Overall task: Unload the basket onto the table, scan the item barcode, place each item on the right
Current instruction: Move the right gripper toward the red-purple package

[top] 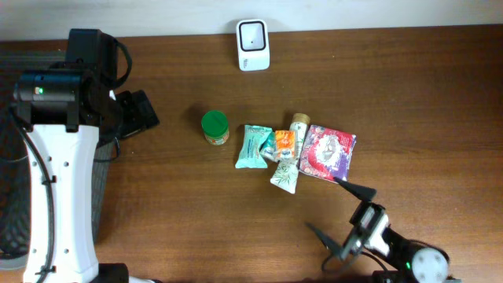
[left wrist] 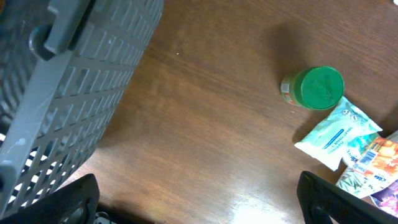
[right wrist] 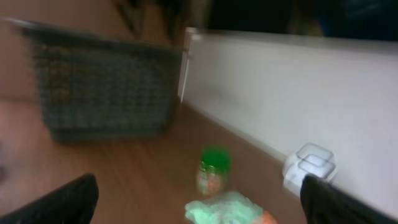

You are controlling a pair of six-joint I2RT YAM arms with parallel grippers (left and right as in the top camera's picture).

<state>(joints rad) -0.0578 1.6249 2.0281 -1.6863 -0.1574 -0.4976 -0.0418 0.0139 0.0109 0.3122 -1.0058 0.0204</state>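
Left arm [top: 59, 196], overhead: white link rises along the table's left edge, dark wrist bent to the right. Left gripper [top: 144, 114] points nearly straight down at the bare table, jaws wide, nothing between them. Right gripper [top: 339, 214] at the near edge, angled up-left, jaws spread wide and empty, upper finger tip just beside the red packet [top: 328, 152].

Count on the table [top: 424, 86]: five goods and one white scanner [top: 253, 45].
- one green-lidded jar [top: 214, 126], standing apart to the left
- one teal pouch [top: 252, 147]
- one orange sachet [top: 284, 145]
- one tan-capped tube [top: 291, 157]
- one red packet

The last four touch or overlap. Scanner sits at the far edge, well apart from them. None of the goods is held.

Left wrist view: both fingers [left wrist: 62, 202] at the lower corners, far apart. One grey mesh basket [left wrist: 68, 81] at left; jar [left wrist: 317, 88], pouch [left wrist: 339, 134] and sachet [left wrist: 376, 155] at right.

Right wrist view, blurred: fingers [right wrist: 56, 202] in the lower corners, wide apart. Jar [right wrist: 213, 169] at centre, pouch [right wrist: 227, 208] below it, scanner [right wrist: 311, 165] at right by the white wall [right wrist: 280, 81], basket [right wrist: 99, 87] far left.
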